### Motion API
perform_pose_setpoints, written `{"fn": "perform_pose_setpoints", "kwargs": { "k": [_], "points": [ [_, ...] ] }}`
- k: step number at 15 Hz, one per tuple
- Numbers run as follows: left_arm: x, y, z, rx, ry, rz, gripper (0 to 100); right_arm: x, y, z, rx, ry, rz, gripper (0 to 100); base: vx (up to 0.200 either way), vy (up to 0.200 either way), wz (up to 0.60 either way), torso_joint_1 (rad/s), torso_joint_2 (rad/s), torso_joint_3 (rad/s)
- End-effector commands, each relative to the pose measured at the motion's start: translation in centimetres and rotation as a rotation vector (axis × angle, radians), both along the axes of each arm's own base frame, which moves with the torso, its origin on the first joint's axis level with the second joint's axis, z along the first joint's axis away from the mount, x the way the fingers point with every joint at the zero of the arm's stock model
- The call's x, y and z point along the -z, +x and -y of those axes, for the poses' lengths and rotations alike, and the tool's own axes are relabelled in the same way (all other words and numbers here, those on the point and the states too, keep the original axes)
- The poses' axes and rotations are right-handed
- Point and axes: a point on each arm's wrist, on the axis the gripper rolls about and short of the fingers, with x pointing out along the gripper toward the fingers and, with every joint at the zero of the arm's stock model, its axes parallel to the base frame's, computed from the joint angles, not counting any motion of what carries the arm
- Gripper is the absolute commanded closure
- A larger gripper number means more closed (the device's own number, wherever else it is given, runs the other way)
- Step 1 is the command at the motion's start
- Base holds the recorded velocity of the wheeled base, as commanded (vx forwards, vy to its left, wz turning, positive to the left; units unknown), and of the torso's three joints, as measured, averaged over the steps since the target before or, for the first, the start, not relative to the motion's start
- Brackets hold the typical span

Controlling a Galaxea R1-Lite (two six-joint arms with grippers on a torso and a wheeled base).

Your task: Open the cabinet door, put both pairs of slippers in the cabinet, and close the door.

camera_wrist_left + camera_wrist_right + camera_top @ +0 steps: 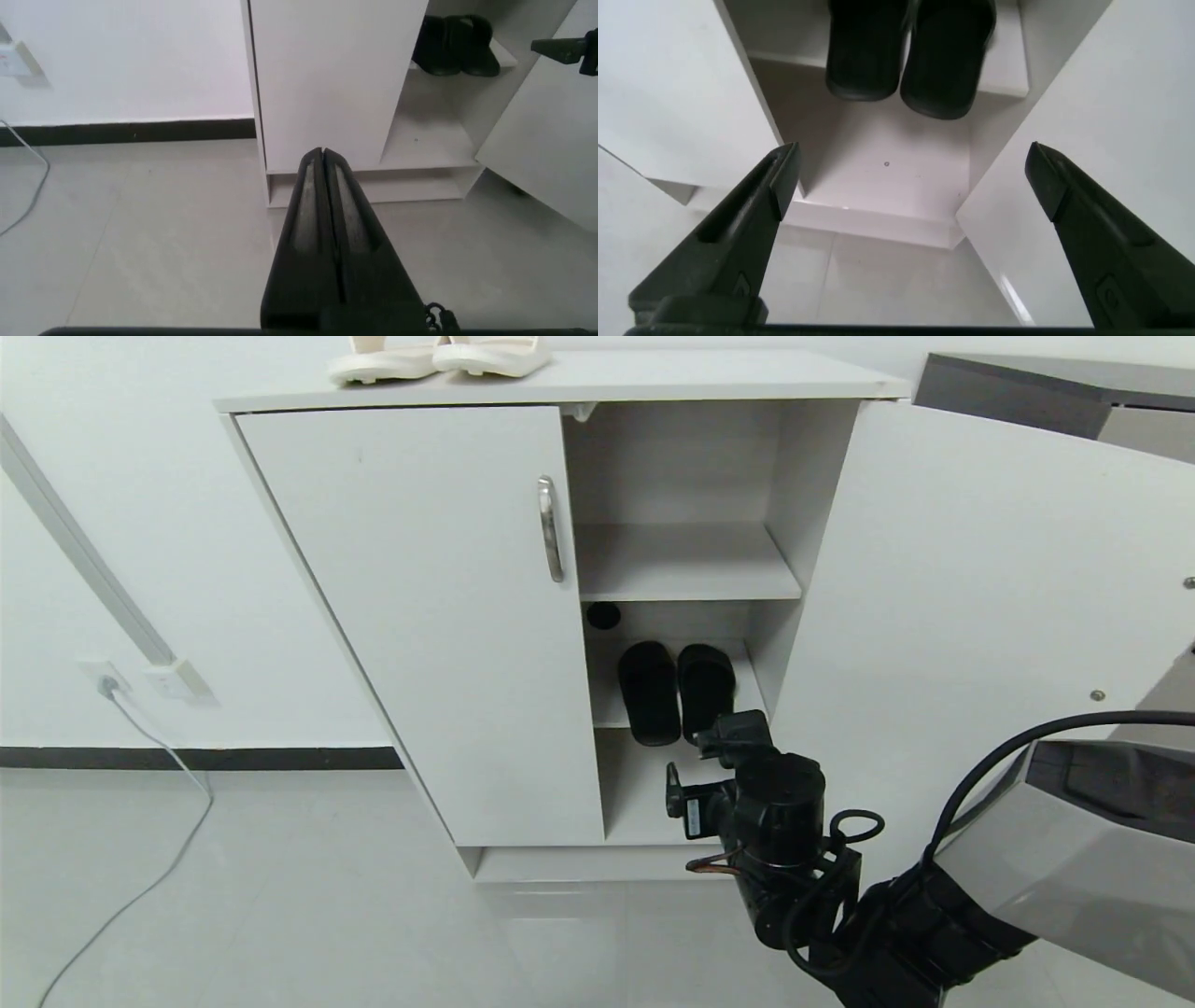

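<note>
- Low before the open cabinet (pixel 420 616), the right gripper (pixel 912 154) hangs empty, jaws spread wide.
- Just beyond it, black slippers (pixel 649 695) lie paired on a shelf (pixel 602 695).
- High above, cream slippers (pixel 383 364) sit on the cabinet top (pixel 709 373).
- One pair looks stowed; next, rise and grasp the cream pair.

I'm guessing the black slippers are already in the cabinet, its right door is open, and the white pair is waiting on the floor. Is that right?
Not quite. The black slippers are in the cabinet and its right door is open, but the white pair lies on top of the cabinet. The head view shows it.
</note>
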Motion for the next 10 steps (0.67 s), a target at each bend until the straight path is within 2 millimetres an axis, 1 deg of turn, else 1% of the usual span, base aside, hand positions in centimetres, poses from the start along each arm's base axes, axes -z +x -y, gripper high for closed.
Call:
{"fn": "perform_pose_setpoints", "kwargs": {
  "k": [1, 6, 9, 10],
  "points": [
    [-0.01, 0.01, 0.0, -0.001, 0.0, -0.001, 100, 0.27, -0.04, -0.01, -0.01, -0.004, -0.006, 0, 0.0, 0.0, 0.0, -0.002, 0.01, 0.207],
    [-0.01, 0.01, 0.0, -0.003, 0.0, -0.001, 100, 0.23, -0.12, 0.07, -0.011, -0.002, -0.004, 0, 0.0, 0.0, 0.0, 0.0, 0.0, 0.198],
    [-0.02, 0.01, 0.0, -0.003, 0.0, 0.0, 100, 0.56, -0.29, 0.35, -0.01, -0.006, -0.01, 0, 0.0, 0.0, 0.0, -0.001, 0.0, 0.193],
    [-0.02, 0.01, 0.0, -0.003, 0.0, 0.0, 100, 0.63, -0.36, 0.42, -0.01, -0.007, -0.009, 0, 0.0, 0.2, 0.0, 0.002, 0.0, 0.09]
  ]
}}
